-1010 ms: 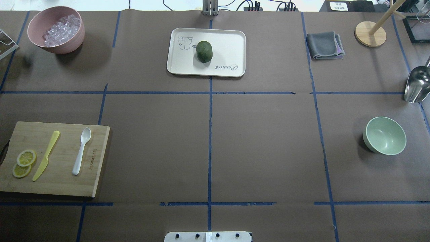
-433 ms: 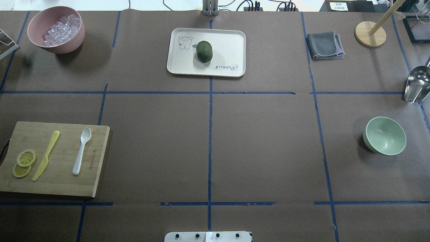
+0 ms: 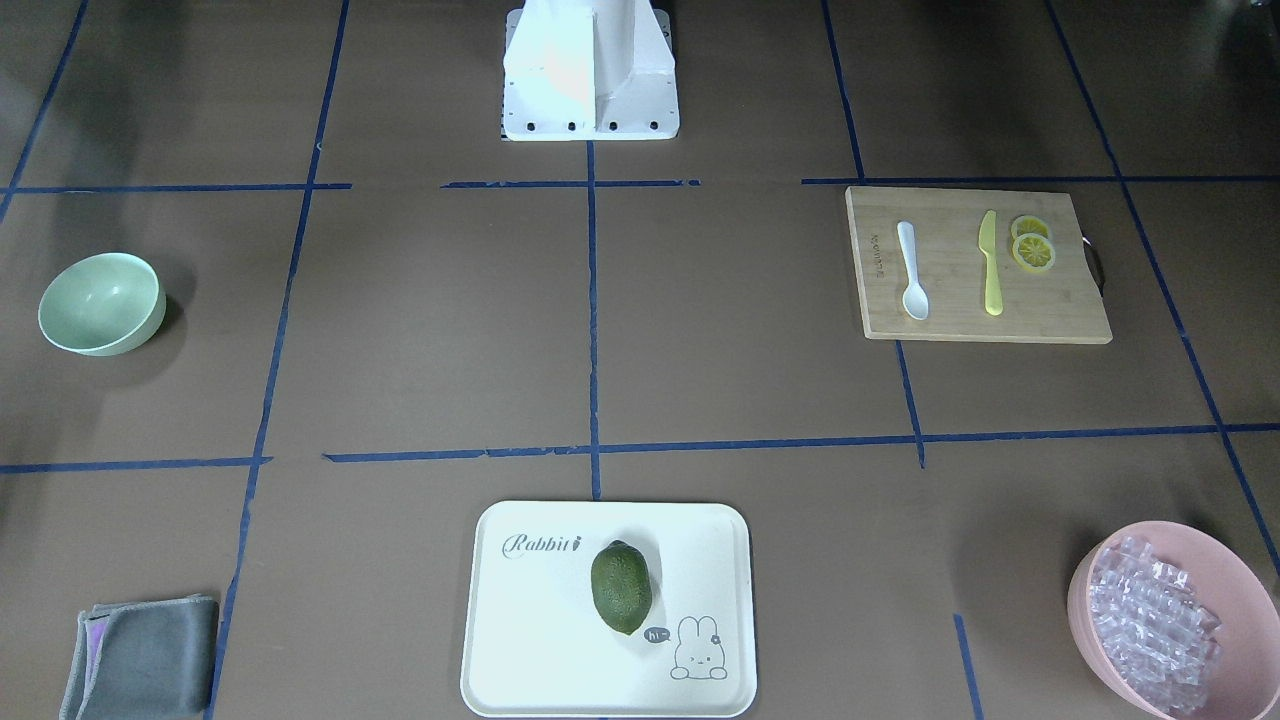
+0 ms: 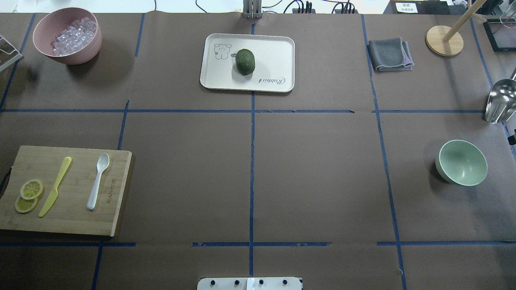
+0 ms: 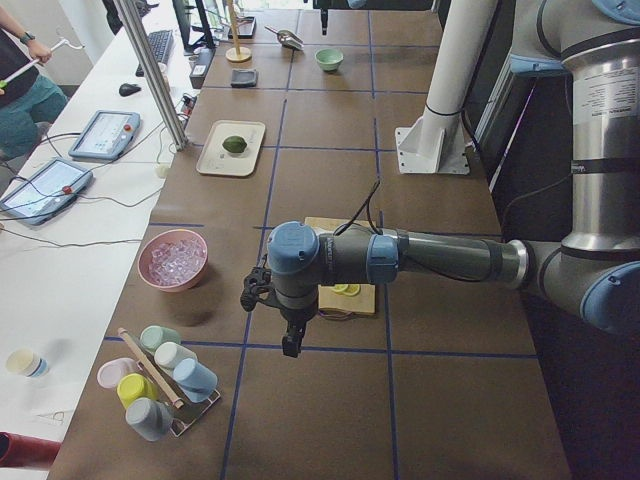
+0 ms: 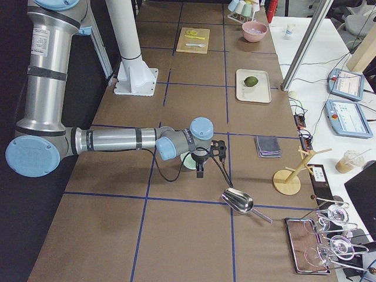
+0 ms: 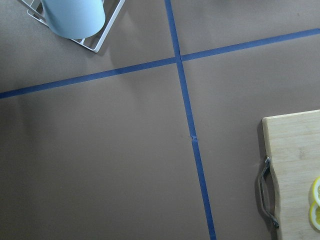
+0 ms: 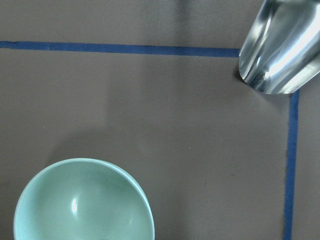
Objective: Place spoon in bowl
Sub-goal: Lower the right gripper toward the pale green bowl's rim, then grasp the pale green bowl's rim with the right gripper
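The white spoon [image 4: 98, 181] lies on a wooden cutting board [image 4: 64, 217] at the table's left, scoop pointing away from me; it also shows in the front view [image 3: 912, 270]. The mint-green bowl [image 4: 461, 162] stands empty at the right, and shows in the right wrist view [image 8: 82, 200]. My left gripper [image 5: 288, 343] shows only in the exterior left view, hanging above the table past the board's outer end. My right gripper [image 6: 200, 170] shows in the exterior right view, above the table beside the bowl. I cannot tell whether either is open or shut.
A yellow knife [image 4: 55, 186] and lemon slices [image 4: 28, 195] share the board. A pink bowl of ice [image 4: 66, 35], a tray [image 4: 209, 80] with a lime [image 4: 245, 61], a grey cloth [image 4: 390, 54] and a metal scoop [image 4: 500, 100] stand around. A cup rack [image 5: 160, 385] is near the left gripper.
The spoon and the bowl have not moved. A small dark part now shows at the right edge of the overhead view, near the bowl.
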Robot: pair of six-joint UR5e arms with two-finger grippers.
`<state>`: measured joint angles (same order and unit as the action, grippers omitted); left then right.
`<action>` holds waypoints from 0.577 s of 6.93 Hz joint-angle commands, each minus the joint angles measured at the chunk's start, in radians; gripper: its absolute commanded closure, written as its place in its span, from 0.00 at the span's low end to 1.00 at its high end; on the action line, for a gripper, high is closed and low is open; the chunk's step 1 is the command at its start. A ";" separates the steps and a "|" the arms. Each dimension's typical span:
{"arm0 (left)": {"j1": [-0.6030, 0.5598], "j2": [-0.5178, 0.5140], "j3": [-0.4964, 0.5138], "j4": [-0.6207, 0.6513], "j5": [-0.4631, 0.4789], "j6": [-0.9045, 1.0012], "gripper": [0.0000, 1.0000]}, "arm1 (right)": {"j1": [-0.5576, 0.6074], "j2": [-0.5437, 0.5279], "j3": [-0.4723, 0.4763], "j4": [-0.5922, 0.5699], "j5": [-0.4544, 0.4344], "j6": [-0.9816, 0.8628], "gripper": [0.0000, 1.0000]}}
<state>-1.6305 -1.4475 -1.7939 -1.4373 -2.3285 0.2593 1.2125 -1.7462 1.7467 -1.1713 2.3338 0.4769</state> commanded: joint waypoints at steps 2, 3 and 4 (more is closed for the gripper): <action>0.001 0.001 0.002 0.000 0.000 0.000 0.00 | -0.132 -0.003 -0.082 0.189 -0.025 0.124 0.00; 0.001 0.001 0.002 0.000 0.000 0.000 0.00 | -0.157 -0.003 -0.082 0.190 -0.040 0.124 0.00; 0.001 0.003 0.002 0.002 0.000 0.000 0.00 | -0.160 -0.007 -0.085 0.185 -0.051 0.124 0.08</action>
<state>-1.6292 -1.4461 -1.7918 -1.4370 -2.3286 0.2592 1.0673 -1.7501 1.6653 -0.9868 2.2964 0.5971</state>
